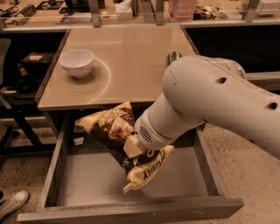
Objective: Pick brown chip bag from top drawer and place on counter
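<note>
The brown chip bag (114, 131) hangs tilted above the open top drawer (100, 179), its upper tan end near the counter's front edge and its lower end pointing down over the drawer floor. My gripper (133, 148) is at the bag's middle, shut on it, with the white arm reaching in from the right. The beige counter (127, 57) lies just behind and above the bag. The arm hides part of the counter's right side.
A white bowl (77, 62) stands on the counter's left. A green can (173, 57) lies at its right, partly hidden by my arm. A cluttered shelf with metal posts (94, 13) runs along the back. A shoe (12, 203) is on the floor at lower left.
</note>
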{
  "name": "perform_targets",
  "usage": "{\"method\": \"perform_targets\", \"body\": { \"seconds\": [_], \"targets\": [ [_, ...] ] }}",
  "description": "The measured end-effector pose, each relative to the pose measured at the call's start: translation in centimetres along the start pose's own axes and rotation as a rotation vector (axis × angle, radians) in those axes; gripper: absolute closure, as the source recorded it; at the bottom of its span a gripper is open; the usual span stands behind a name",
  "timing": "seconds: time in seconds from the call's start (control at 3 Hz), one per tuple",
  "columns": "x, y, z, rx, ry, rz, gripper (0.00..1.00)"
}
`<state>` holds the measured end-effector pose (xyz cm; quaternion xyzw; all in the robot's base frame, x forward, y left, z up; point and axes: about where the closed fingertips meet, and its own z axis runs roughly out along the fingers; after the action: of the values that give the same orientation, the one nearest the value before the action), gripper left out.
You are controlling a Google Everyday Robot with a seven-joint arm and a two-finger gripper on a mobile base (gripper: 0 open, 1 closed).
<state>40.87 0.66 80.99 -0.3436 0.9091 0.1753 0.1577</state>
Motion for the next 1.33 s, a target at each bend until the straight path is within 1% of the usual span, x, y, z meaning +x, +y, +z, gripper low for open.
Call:
{"method": "perform_targets", "body": {
  "seconds": [0.33, 0.67, 1.0, 1.33],
  "targets": [
    [-0.1, -0.3, 0.0, -0.001, 0.002, 0.017, 1.00],
    [-2.3, -1.6, -2.0, 0.018, -0.024, 0.016, 1.00],
    [-9.3, -3.5, -5.5, 0.045, -0.059, -0.018, 1.00],
    [-9.3, -3.5, -5.5, 0.045, -0.059, -0.018, 1.00]
  ]
}}
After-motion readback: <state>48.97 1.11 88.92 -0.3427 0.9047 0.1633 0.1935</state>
